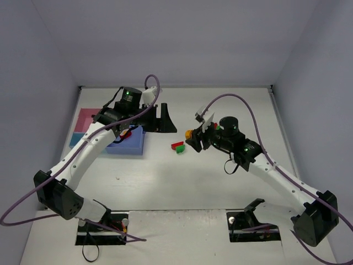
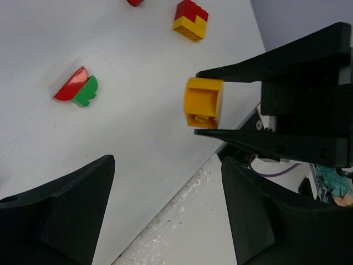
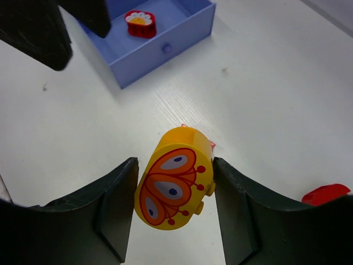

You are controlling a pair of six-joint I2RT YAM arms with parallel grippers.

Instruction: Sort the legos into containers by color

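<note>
While near red-green pair (image 1: 177,147), yellow lego (image 1: 189,134)

One lego (image 3: 139,23) lies inside the tray (image 3: 165,52).

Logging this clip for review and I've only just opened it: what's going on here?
Two arms are sorting toy bricks by colour. The right gripper is shut on a yellow rounded brick with a butterfly print, apparently lifted off the table. The left gripper is open and empty, near the blue tray, which holds a red flower brick. A red brick and a green brick lie touching on the table, not yet sorted.
</note>
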